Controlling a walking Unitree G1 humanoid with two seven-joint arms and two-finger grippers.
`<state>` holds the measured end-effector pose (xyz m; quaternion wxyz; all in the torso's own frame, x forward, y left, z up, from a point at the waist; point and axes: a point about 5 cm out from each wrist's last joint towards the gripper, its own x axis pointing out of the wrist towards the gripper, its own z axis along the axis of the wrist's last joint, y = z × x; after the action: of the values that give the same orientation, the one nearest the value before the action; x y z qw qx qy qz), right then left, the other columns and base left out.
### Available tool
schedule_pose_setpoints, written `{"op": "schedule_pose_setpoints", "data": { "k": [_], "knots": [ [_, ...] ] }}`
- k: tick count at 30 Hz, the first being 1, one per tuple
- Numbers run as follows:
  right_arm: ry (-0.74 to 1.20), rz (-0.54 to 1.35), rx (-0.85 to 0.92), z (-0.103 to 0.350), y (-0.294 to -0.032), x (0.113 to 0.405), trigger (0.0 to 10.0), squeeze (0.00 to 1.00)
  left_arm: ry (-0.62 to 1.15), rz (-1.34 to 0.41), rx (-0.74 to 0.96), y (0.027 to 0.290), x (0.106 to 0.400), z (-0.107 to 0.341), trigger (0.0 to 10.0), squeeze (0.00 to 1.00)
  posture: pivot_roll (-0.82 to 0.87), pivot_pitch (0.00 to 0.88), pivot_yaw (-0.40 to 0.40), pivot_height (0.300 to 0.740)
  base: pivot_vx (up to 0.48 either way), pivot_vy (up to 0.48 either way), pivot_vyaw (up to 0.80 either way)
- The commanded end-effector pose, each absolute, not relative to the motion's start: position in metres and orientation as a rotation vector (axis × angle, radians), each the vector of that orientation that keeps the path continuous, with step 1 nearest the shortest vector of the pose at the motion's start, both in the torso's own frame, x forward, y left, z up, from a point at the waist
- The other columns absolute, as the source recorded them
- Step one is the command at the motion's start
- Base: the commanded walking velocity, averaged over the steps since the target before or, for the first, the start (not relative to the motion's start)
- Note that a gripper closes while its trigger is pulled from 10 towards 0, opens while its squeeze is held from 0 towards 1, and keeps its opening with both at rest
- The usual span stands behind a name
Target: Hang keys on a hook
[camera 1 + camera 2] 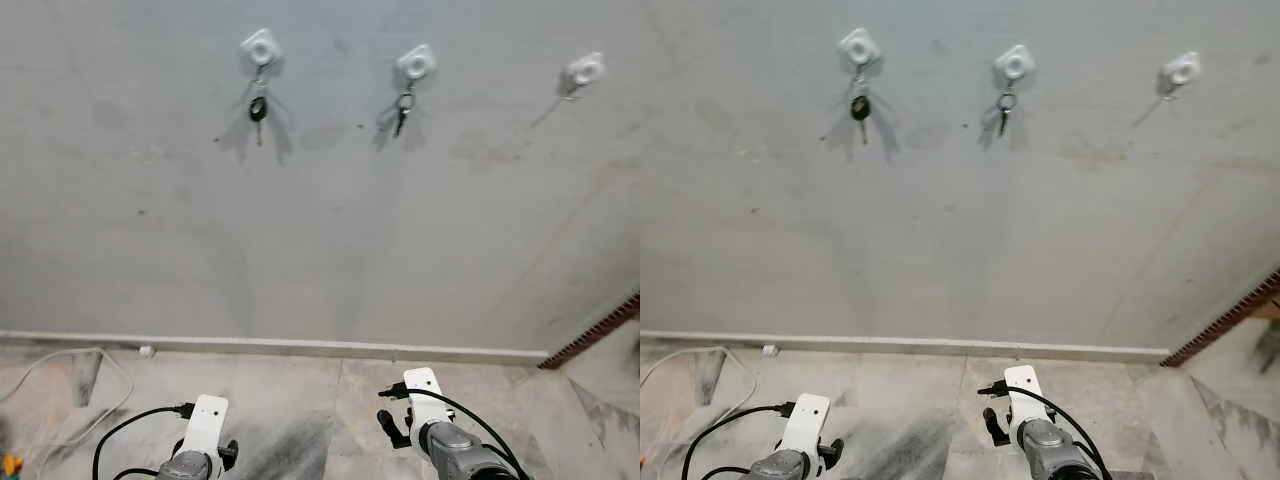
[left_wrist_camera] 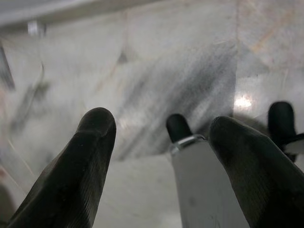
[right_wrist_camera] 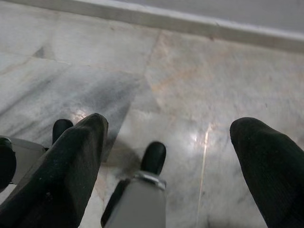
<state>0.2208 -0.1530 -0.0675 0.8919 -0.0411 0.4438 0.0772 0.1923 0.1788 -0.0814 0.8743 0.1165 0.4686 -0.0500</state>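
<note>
A: Where do the keys stand?
B: One set hangs on the hook at eleven o'clock, a second set at one; the two-o'clock hook is bare.
A: The grippers?
B: The left gripper and right gripper hang low, fingers spread, holding nothing. Hanging looks finished.

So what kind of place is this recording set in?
Probably a home hallway or entry: a bare grey wall with three white hooks, the left hook and middle hook holding keys, above a marble floor with a baseboard.
</note>
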Motion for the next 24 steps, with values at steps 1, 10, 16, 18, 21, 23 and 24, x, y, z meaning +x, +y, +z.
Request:
{"op": "schedule_pose_setpoints", "data": {
  "k": [1, 10, 16, 18, 21, 23, 24],
  "knots": [
    [0.939, 0.127, -0.081, -0.072, -0.157, 0.214, 10.0, 0.0, 0.953, -0.137, 0.294, 0.177, 0.195, -0.08, 10.0, 0.0, 0.02, 0.029, 0.017, 0.74, 0.0, 0.0, -0.72],
    [0.916, 0.098, 0.007, -0.071, -0.154, 0.214, 10.0, 0.0, 0.763, 0.001, 0.261, 0.185, 0.236, -0.053, 10.0, 0.0, -0.03, 0.047, 0.04, 0.74, 0.0, 0.0, -0.32],
    [0.907, 0.098, 0.002, -0.07, -0.154, 0.215, 10.0, 0.0, 0.739, -0.063, 0.237, 0.16, 0.247, -0.048, 10.0, 0.0, -0.05, 0.044, 0.032, 0.74, 0.0, 0.0, 0.0],
    [0.907, 0.092, 0.006, -0.07, -0.155, 0.215, 10.0, 0.0, 0.777, -0.104, 0.226, 0.151, 0.243, -0.052, 10.0, 0.0, -0.05, 0.046, 0.031, 0.74, 0.0, 0.0, 0.0],
    [0.916, 0.078, -0.001, -0.071, -0.158, 0.214, 10.0, 0.0, 0.818, -0.144, 0.211, 0.146, 0.235, -0.058, 10.0, 0.0, -0.05, 0.045, 0.025, 0.74, 0.0, 0.0, 0.0],
    [0.927, 0.069, -0.011, -0.072, -0.161, 0.212, 10.0, 0.0, 0.821, -0.165, 0.225, 0.144, 0.233, -0.06, 10.0, 0.0, -0.05, 0.044, 0.021, 0.74, 0.0, 0.0, 0.0],
    [0.929, 0.068, -0.012, -0.073, -0.161, 0.211, 10.0, 0.0, 0.819, -0.171, 0.229, 0.143, 0.232, -0.06, 10.0, 0.0, -0.05, 0.044, 0.021, 0.74, 0.0, 0.0, 0.0]
  ]
}}
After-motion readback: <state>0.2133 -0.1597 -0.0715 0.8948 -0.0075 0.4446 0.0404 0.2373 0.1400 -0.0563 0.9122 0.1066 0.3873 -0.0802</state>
